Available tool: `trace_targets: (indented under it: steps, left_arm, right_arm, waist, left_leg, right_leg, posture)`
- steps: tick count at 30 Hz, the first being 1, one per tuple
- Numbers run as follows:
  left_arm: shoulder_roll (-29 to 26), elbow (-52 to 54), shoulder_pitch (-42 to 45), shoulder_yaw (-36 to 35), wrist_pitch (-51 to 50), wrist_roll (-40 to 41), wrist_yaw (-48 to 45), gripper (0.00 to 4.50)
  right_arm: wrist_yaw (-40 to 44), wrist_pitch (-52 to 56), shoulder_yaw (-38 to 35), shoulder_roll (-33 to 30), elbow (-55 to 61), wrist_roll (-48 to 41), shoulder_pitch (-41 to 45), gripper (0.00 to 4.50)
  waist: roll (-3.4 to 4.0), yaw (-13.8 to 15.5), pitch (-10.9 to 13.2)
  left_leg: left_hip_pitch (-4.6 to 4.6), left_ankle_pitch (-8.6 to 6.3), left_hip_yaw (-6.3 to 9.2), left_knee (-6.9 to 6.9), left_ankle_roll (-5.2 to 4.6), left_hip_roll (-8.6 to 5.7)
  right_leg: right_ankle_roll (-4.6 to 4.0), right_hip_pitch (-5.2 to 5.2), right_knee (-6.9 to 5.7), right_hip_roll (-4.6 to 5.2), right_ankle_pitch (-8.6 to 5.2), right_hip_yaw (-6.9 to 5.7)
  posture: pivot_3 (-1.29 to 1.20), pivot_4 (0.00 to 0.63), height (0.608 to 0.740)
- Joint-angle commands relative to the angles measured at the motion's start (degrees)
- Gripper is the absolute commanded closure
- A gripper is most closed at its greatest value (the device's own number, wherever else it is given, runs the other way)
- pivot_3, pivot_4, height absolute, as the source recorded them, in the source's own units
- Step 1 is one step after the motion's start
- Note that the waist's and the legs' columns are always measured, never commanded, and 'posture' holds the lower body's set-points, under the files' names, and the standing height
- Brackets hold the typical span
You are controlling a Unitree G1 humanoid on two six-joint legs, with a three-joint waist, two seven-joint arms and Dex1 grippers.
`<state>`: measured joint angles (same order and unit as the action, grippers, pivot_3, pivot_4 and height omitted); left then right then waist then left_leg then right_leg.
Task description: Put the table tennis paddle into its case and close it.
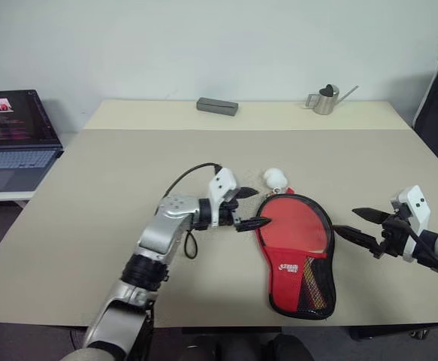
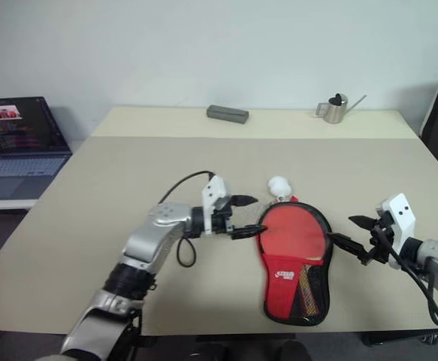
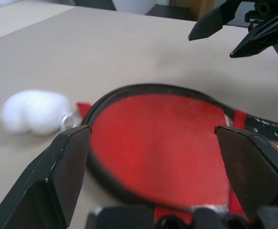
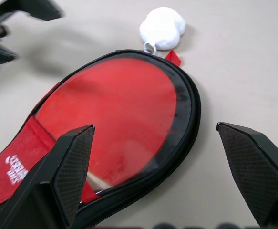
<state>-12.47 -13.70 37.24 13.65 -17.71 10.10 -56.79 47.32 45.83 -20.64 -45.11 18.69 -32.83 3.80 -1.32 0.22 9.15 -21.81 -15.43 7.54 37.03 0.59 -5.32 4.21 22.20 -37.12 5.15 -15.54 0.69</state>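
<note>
1 paddle (image 1: 292, 224), 1 case (image 1: 306, 289), 1 pompom (image 1: 273, 178)

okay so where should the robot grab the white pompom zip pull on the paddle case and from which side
Grip the white pompom across its fluffy body, coming from the left gripper side. It lies free on the table just past the case's round end, clear of the rim, so open fingers can probably straddle it.

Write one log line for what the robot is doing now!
paddle: in open case | left gripper: open, beside case | right gripper: open, beside case | zip: not closed
</note>
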Motion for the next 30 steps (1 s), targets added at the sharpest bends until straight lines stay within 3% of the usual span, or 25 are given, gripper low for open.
trace_targets:
  steps: [1, 7, 17, 22, 30]
  left_arm:
    - [1.7, -3.7, 2.6, 1.5, 4.2, -1.7, 0.8, 0.01]
    - [7.1, -14.1, 6.4, 4.9, 11.1, -4.0, -1.3, 0.01]
    - [9.3, -20.4, 6.0, 6.8, 16.8, -7.1, -2.6, 0.01]
    - [8.8, -21.5, 4.6, 6.5, 17.8, -7.7, -2.3, 0.01]
    - [9.4, -21.3, 3.1, 6.5, 18.1, -8.1, -1.5, 0.01]
  right_arm:
    - [0.0, -1.4, -0.6, -0.4, -0.1, -0.8, 1.4, 0.00]
    - [-0.1, -1.8, 0.0, -0.1, -0.2, -0.9, 1.9, 0.00]
    - [-3.1, -1.1, -0.8, 1.2, 0.1, -2.2, 4.4, 0.00]
    - [-7.5, 0.3, 3.0, 3.2, -5.1, -1.1, 15.5, 0.00]
    - [-13.5, -1.5, 15.3, 12.6, -26.2, 7.7, 38.7, 0.00]
  waist:
    - [0.00, -0.1, 0.0]
    - [-0.01, 0.1, 0.0]
    - [-0.01, -0.1, 0.0]
    - [0.03, -0.5, 0.0]
    - [0.12, -0.5, 0.0]
  left_leg:
    - [0.00, 0.01, -0.02, 0.00, 0.02, 0.01]
    - [-0.08, 0.02, -0.02, 0.00, 0.03, 0.00]
    - [-0.07, 0.02, -0.06, 0.02, 0.02, 0.01]
    - [0.00, 0.02, -0.11, 0.02, 0.01, 0.02]
    - [-0.01, 0.04, -0.09, 0.01, 0.02, 0.02]
  right_leg:
    - [0.00, 0.01, 0.01, 0.00, 0.00, 0.01]
    - [0.00, 0.04, 0.11, 0.01, -0.01, -0.02]
    - [0.00, 0.05, 0.07, 0.00, -0.01, 0.03]
    - [0.00, 0.06, 0.00, -0.01, 0.00, 0.09]
    - [-0.03, 0.10, -0.02, -0.01, 0.01, 0.09]
  posture:
    - [0.00, 0.150, 0.740]
    - [0.00, 0.150, 0.740]
    - [0.00, 0.150, 0.740]
    - [0.00, 0.150, 0.740]
    - [0.00, 0.150, 0.740]
